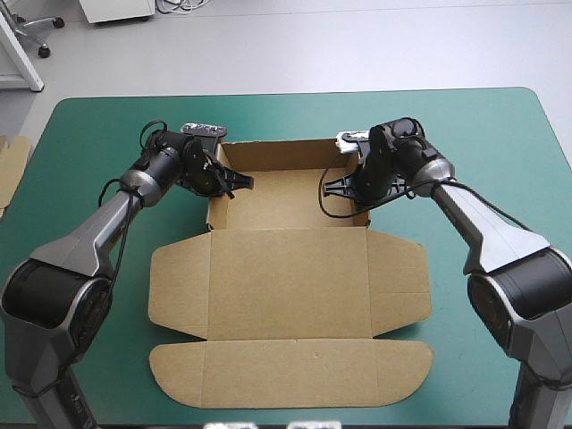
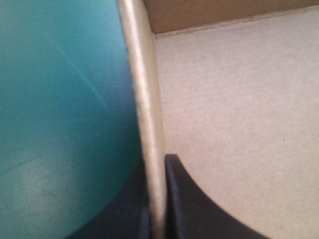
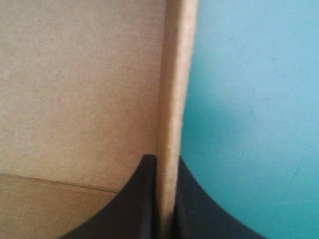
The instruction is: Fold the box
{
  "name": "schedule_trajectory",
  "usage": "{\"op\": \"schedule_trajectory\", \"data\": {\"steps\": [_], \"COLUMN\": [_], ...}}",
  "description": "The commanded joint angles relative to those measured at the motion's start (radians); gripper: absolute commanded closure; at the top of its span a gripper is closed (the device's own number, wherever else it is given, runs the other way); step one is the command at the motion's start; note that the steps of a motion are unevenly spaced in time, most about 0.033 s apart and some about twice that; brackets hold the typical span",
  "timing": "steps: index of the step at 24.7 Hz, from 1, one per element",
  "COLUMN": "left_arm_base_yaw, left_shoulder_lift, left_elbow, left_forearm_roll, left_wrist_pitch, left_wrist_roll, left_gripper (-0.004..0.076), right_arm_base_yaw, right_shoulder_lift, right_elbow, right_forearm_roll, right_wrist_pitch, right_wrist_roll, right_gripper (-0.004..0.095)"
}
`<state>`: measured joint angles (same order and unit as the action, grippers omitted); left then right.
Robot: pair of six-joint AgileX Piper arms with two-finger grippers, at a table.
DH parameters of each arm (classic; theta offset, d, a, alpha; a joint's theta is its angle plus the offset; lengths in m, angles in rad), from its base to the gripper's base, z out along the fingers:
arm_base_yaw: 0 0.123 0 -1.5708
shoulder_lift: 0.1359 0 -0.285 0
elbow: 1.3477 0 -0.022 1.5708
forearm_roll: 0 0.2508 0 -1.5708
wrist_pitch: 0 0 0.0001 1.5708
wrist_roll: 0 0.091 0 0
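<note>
Position: box (image 1: pixel 288 284) of brown board at middle of table (image 1: pixel 500 125), tray with raised walls toward far edge, lid and flaps flat toward near edge.
Grip: left gripper (image 1: pixel 239 182) pinched on left wall (image 2: pixel 145 99), one black finger inside, one outside; right gripper (image 1: pixel 332 189) likewise clamped on right wall (image 3: pixel 172 89).
Handling, judged: sheet light, stiff across panels, bends readily only at creases, likely springs back if released; smooth face may slip. Best hold at wall's top edge, mid-length, away from corners.
Aside: spare board (image 1: pixel 11 165) at table's left edge.

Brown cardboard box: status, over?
Left gripper shut on brown cardboard box, left wall. Right gripper shut on right wall. Walls raised, lid flat. Spare brown board at table's left edge, not obstructing.
</note>
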<state>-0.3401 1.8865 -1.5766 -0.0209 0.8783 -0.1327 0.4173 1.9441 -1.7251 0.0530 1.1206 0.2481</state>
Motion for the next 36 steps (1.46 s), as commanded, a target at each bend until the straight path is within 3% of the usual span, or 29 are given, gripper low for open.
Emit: {"op": "schedule_trajectory", "data": {"steps": [1, 26, 28, 31, 34, 36], "left_arm_base_yaw": [-0.007, -0.007, -0.007, -0.007, -0.007, -0.007], "left_shoulder_lift": [-0.027, -0.027, -0.027, -0.031, -0.033, -0.037], "left_elbow": [-0.021, -0.021, -0.021, -0.021, -0.021, -0.023], "left_forearm_roll": [-0.020, -0.022, -0.038, -0.075, -0.102, -0.103], "left_wrist_pitch": [-0.014, -0.025, -0.023, -0.017, -0.019, -0.018], "left_wrist_roll": [0.020, 0.029, 0.045, 0.073, 0.081, 0.081], "left_gripper": [0.0738, 0.0734, 0.0686, 0.0554, 0.0406, 0.0369], "right_arm_base_yaw": [0.007, 0.007, 0.007, 0.007, 0.007, 0.007], "right_shoulder_lift": [-0.018, -0.017, -0.017, -0.017, -0.017, -0.019], "right_elbow": [-0.018, -0.018, -0.018, -0.018, -0.018, -0.027], "right_forearm_roll": [0.021, 0.019, 0.021, 0.023, 0.026, 0.021], "right_wrist_pitch": [-0.025, -0.073, -0.058, -0.043, -0.034, -0.020], "right_wrist_roll": [-0.040, -0.069, -0.069, -0.081, -0.085, -0.085], "right_gripper": [0.0922, 0.0920, 0.0900, 0.0818, 0.0652, 0.0564]}}
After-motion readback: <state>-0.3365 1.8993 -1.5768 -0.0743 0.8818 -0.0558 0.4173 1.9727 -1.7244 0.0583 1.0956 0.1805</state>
